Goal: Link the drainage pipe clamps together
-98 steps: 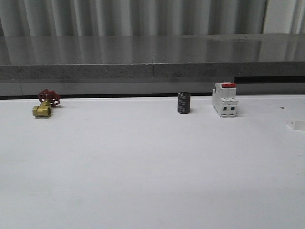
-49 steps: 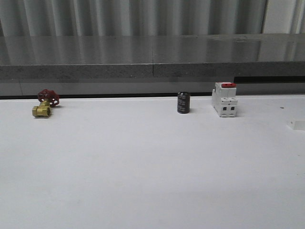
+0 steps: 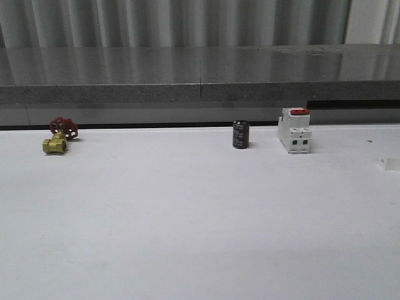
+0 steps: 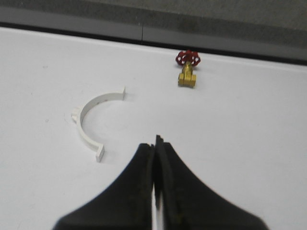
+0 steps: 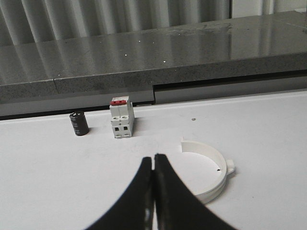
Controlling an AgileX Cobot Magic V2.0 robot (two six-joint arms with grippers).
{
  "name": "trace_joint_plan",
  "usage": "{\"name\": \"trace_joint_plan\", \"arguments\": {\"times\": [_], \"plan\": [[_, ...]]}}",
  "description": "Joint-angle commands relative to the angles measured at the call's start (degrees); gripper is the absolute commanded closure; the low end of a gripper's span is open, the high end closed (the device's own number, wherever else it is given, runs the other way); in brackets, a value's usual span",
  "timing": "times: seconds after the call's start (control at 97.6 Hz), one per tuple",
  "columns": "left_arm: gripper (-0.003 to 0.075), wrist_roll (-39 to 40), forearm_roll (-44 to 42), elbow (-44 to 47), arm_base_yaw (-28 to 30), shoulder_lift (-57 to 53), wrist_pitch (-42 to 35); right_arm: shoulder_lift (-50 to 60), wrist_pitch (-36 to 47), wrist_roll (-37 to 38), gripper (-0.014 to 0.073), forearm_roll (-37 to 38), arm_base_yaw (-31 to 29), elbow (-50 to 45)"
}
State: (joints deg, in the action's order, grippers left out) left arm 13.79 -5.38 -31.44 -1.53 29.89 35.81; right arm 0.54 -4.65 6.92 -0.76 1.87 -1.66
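Note:
One white half-ring drainage pipe clamp (image 4: 89,122) lies flat on the white table in the left wrist view, a short way from my left gripper (image 4: 155,142), which is shut and empty. The other white clamp half (image 5: 212,170), with a side lug, lies on the table in the right wrist view, below and ahead of my right gripper (image 5: 153,158), also shut with nothing in it. The two halves lie apart, one near each arm.
A brass valve with a red handwheel (image 3: 59,136) (image 4: 188,69) stands at the table's back left. A black cylinder (image 3: 240,134) (image 5: 78,123) and a white boxy switch with a red top (image 3: 295,130) (image 5: 121,118) stand at the back right. A grey ledge (image 3: 200,94) runs behind the table.

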Motion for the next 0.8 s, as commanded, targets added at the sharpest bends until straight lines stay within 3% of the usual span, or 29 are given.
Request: {"name": "trace_joint_plan", "arguments": {"times": [0.0,0.348,0.42,0.492,0.687,0.789], "plan": [[0.0741,0.3,-0.3,-3.8,0.0,5.2,-0.8,1.1,4.6,0.0,0.0661,0.8,0.3,1.2],[0.0738,0.3,-0.5,-3.9,0.0,15.9,3.1,1.1,4.6,0.0,0.0661,0.8,0.3,1.2],[0.0705,0.3,-0.5,-3.9,0.0,16.4,3.1,1.1,4.6,0.0,0.0661,0.8,0.3,1.2],[0.0614,0.3,-0.5,-3.9,0.0,16.9,3.1,1.1,4.6,0.0,0.0661,0.8,0.3,1.2],[0.0246,0.3,-0.5,-3.9,0.0,16.9,2.8,1.1,4.6,0.0,0.0661,0.8,0.3,1.2],[0.0184,0.3,-0.5,-4.1,0.0,17.0,1.8,1.1,4.6,0.0,0.0661,0.8,0.3,1.2]]}}
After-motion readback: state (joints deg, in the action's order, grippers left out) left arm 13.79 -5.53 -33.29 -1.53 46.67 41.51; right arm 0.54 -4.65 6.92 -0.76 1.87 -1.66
